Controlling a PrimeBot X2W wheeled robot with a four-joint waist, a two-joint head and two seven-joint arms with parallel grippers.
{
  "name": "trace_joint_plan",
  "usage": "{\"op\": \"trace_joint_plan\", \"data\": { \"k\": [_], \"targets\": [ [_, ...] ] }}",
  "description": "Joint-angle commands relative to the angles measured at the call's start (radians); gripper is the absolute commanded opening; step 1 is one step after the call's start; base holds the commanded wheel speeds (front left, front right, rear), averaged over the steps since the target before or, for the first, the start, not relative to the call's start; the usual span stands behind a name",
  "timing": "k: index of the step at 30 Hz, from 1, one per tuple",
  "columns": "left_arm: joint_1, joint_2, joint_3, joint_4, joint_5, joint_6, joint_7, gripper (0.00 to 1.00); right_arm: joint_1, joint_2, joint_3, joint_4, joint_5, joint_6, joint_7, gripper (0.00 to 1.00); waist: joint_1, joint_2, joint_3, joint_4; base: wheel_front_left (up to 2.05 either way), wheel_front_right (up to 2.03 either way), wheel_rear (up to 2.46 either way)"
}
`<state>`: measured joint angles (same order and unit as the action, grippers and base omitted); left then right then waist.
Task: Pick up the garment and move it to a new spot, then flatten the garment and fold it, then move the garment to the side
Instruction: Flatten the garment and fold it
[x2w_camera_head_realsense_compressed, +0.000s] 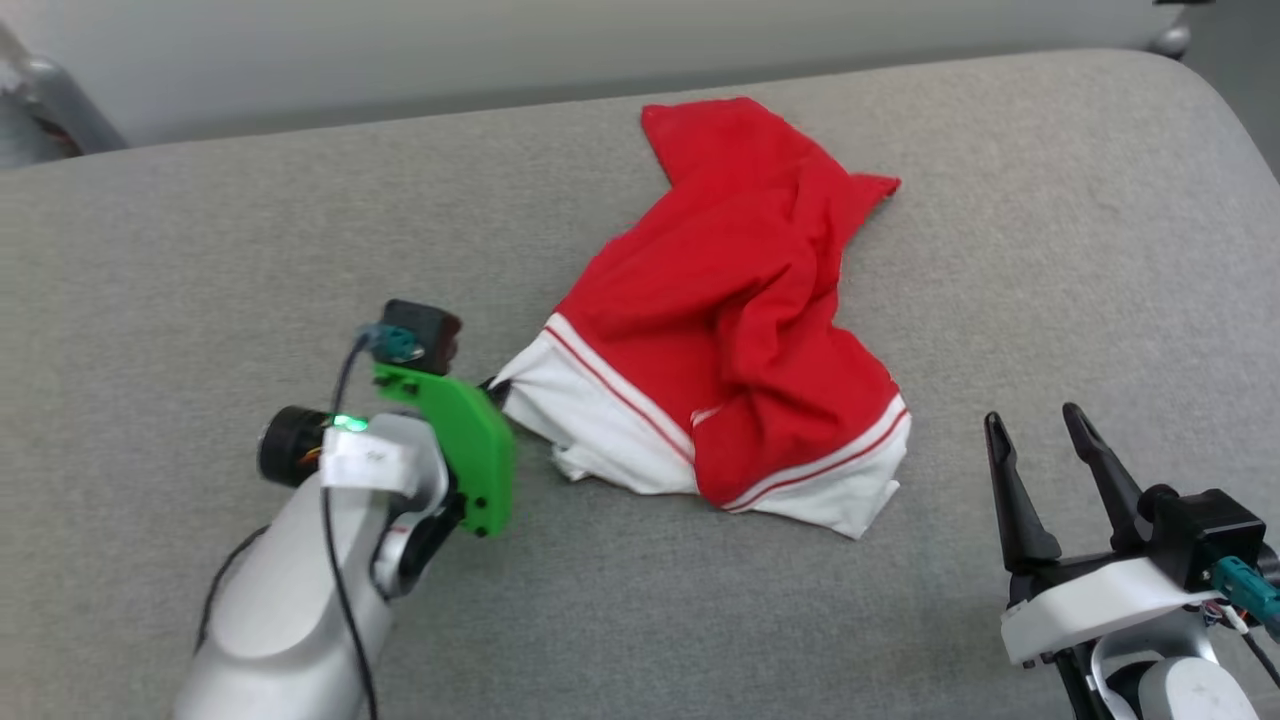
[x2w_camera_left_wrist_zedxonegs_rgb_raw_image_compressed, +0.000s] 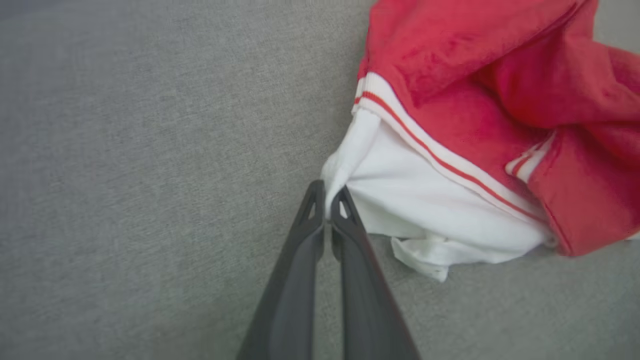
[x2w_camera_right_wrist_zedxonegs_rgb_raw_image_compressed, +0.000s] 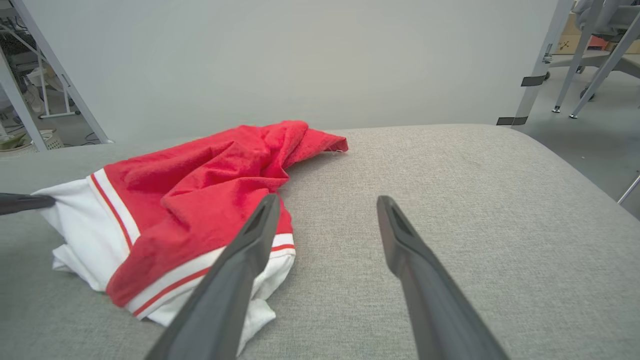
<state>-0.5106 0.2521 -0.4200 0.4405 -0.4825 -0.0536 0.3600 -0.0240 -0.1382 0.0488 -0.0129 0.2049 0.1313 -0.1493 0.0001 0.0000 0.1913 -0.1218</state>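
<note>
The garment (x2w_camera_head_realsense_compressed: 720, 320) is a crumpled pair of red shorts with white side panels and red-white stripe trim, heaped on the grey cushion (x2w_camera_head_realsense_compressed: 200, 250). Its lettering is hidden in the folds. My left gripper (x2w_camera_left_wrist_zedxonegs_rgb_raw_image_compressed: 327, 202) is shut on the edge of a white panel (x2w_camera_left_wrist_zedxonegs_rgb_raw_image_compressed: 345, 160) at the heap's left side; in the head view the gripper (x2w_camera_head_realsense_compressed: 495, 385) is mostly covered by its green mount. The right wrist view catches the left fingertips (x2w_camera_right_wrist_zedxonegs_rgb_raw_image_compressed: 27, 202) meeting the panel. My right gripper (x2w_camera_head_realsense_compressed: 1040, 420) stands open at the lower right, apart from the garment (x2w_camera_right_wrist_zedxonegs_rgb_raw_image_compressed: 200, 200), nothing between its fingers.
The grey cushion's rounded far edge (x2w_camera_head_realsense_compressed: 900, 65) runs along a pale wall (x2w_camera_right_wrist_zedxonegs_rgb_raw_image_compressed: 300, 60). Past the cushion's right end stand metal frame legs (x2w_camera_right_wrist_zedxonegs_rgb_raw_image_compressed: 540, 65) and chair legs (x2w_camera_right_wrist_zedxonegs_rgb_raw_image_compressed: 590, 60) on the floor. Shelving (x2w_camera_right_wrist_zedxonegs_rgb_raw_image_compressed: 30, 100) stands at the far left.
</note>
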Motion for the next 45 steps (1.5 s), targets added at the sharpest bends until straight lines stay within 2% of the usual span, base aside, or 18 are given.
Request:
{"op": "trace_joint_plan", "data": {
  "k": [1, 7, 12, 19, 24, 25, 26, 31, 35, 40, 43, 45],
  "targets": [
    [0.031, 0.026, 0.018, -0.046, -0.019, -0.003, 0.012, 0.0, 0.011, 0.002, 0.003, 0.006, -0.004, -0.001, 0.003, 1.0, -0.0001, 0.0, -0.053, 0.056, 0.0, 0.0, 0.0],
    [0.106, 0.145, 0.09, -0.245, -0.06, 0.021, 0.082, 0.0, 0.015, 0.012, 0.013, 0.024, -0.001, -0.001, 0.001, 1.0, -0.0001, 0.0, -0.059, 0.085, 0.0, 0.0, 0.0],
    [0.114, 0.214, 0.149, -0.303, -0.081, 0.043, 0.117, 0.0, -0.003, 0.016, 0.017, 0.023, -0.002, -0.001, 0.001, 1.0, -0.0001, 0.0, -0.027, 0.091, 0.0, 0.0, 0.0],
    [0.08, 0.269, 0.197, -0.225, -0.08, 0.054, 0.105, 0.0, -0.036, 0.015, 0.022, 0.03, -0.008, -0.001, 0.009, 1.0, -0.0001, 0.0, 0.029, 0.075, 0.0, 0.0, 0.0],
    [0.056, 0.276, 0.198, -0.107, -0.046, 0.061, 0.035, 0.0, -0.052, 0.013, 0.025, 0.039, -0.008, -0.001, 0.011, 1.0, -0.0001, 0.0, 0.052, 0.062, 0.0, 0.0, 0.0],
    [0.052, 0.271, 0.193, -0.08, -0.04, 0.059, 0.016, 0.26, -0.053, 0.012, 0.024, 0.041, -0.009, -0.001, 0.012, 1.0, -0.0001, 0.0, 0.054, 0.061, 0.0, 0.0, 0.0],
    [0.049, 0.265, 0.19, -0.06, -0.035, 0.058, -0.001, 1.0, -0.053, 0.012, 0.023, 0.041, -0.009, -0.001, 0.012, 1.0, -0.0001, 0.0, 0.055, 0.06, 0.0, 0.0, 0.0],
    [0.031, 0.231, 0.173, 0.027, 0.001, 0.057, -0.142, 1.0, -0.049, 0.011, 0.014, 0.047, -0.012, -0.001, 0.018, 1.0, -0.0001, 0.0, 0.043, 0.072, 0.0, 0.0, 0.0],
    [0.028, 0.195, 0.159, 0.048, 0.018, 0.039, -0.277, 1.0, -0.039, 0.006, 0.003, 0.046, -0.015, -0.001, 0.028, 1.0, -0.0001, 0.0, 0.013, 0.093, 0.0, 0.0, 0.0],
    [0.048, 0.152, 0.132, 0.012, 0.035, 0.004, -0.439, 1.0, -0.019, 0.001, -0.015, 0.042, -0.013, -0.001, 0.038, 1.0, -0.0001, 0.0, -0.036, 0.129, 0.0, 0.0, 0.0],
    [0.078, 0.123, 0.117, -0.037, 0.049, 0.003, -0.536, 1.0, 0.0, -0.002, -0.03, 0.037, -0.011, -0.001, 0.045, 1.0, -0.0001, 0.0, -0.07, 0.156, 0.0, 0.0, 0.0],
    [0.109, 0.097, 0.118, -0.076, 0.05, 0.02, -0.574, 1.0, 0.011, -0.005, -0.04, 0.032, -0.009, -0.001, 0.05, 1.0, -0.0001, 0.0, -0.086, 0.172, 0.0, 0.0, 0.0]
  ]
}}
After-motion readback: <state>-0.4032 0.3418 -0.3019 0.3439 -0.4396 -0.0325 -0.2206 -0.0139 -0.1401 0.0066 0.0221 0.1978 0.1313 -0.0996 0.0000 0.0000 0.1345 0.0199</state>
